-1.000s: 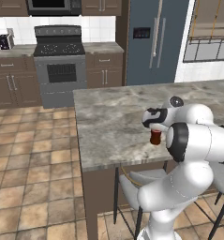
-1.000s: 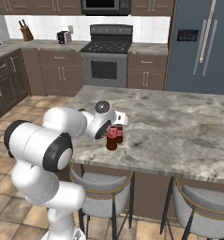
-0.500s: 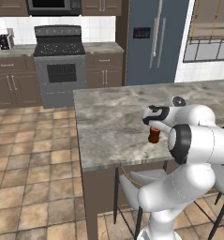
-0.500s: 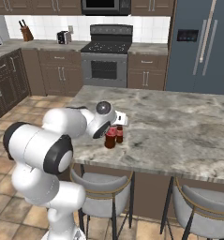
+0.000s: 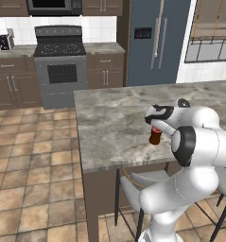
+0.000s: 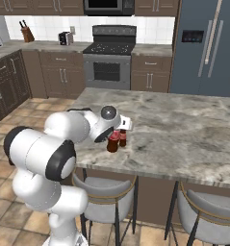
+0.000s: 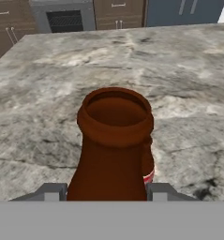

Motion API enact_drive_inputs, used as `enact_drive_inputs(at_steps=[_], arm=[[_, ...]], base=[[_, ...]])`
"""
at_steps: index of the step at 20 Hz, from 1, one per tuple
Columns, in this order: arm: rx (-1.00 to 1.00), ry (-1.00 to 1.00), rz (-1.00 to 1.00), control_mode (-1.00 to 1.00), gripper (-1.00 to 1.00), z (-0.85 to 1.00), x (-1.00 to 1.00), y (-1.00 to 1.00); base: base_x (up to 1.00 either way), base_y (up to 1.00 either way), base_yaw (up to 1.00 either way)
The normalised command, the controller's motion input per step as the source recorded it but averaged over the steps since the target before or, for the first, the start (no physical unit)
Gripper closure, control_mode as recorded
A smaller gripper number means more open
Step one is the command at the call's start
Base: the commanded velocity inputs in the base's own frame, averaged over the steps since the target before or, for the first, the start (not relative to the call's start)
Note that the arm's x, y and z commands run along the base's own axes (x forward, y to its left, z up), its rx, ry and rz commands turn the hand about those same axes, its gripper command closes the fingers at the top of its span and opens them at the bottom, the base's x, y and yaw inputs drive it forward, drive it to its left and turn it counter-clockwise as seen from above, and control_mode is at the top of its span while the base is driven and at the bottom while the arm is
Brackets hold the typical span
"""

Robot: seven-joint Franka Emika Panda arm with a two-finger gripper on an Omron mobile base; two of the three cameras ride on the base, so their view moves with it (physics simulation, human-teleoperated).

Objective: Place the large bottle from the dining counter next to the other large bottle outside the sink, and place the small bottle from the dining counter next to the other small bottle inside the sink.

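Left base view: toaster (image 5: pixel 4 41) far at 10 o'clock on the wall counter, stove (image 5: pixel 61 66) at 11, fridge (image 5: pixel 157 42) at 1, window (image 5: pixel 209 42) at 2. The dining counter (image 5: pixel 109 113) fills the middle of the view. The gripper (image 5: pixel 156 126) points down over its near edge at about 3 o'clock, on top of the large bottle (image 5: pixel 155 137). The bottle is upright, dark brown with red near the top. Its base is at the stone surface; cannot tell whether it rests there or sits just clear of it. Right base view: knife block (image 6: pixel 26 34) at 10 o'clock, stove (image 6: pixel 109 60) at 12, fridge (image 6: pixel 208 48) at 2. The arm reaches in from the left to the counter (image 6: pixel 184 129). The gripper (image 6: pixel 114 136) sits at the near left part of the top, clenched over the large bottle (image 6: pixel 112 145). A second bottle (image 6: pixel 122 139) stands just beside it on the right, slightly farther back. Two stools (image 6: pixel 104 197) are tucked under the near edge at 6 and 4 o'clock. Hand view: the large bottle (image 7: pixel 114 140) is seen from above, with an open mouth and brown neck. One fingertip (image 7: pixel 52 191) presses its left flank and the other its right, so the gripper (image 7: pixel 108 191) is grasping it. The red label band of the second bottle (image 7: pixel 150 174) peeks out behind at 4 o'clock. Marbled counter top (image 7: pixel 62 70) lies all around.
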Motion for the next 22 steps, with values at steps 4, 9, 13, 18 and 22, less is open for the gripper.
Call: enact_drive_inputs(at_steps=[4, 9, 13, 18, 22], arm=[[0.0, 0.0, 0.0, -1.0, 1.0, 0.01, 0.0, 0.0], [-0.01, 0.0, 0.0, -1.0, 1.0, 0.0, 0.0, 0.02], [-0.01, 0.0, 0.0, -1.0, 1.0, 0.0, 0.0, 0.03], [0.0, 0.0, 0.0, 1.0, 1.0, 0.0, 0.0, 0.01], [0.0, 0.0, 0.0, 1.0, 1.0, 0.0, 0.0, 0.0]], base=[[0.0, 0.0, 0.0], [0.0, 0.0, 0.0], [0.0, 0.0, 0.0], [-0.01, 0.14, 0.0], [-0.32, 0.29, 0.0]])
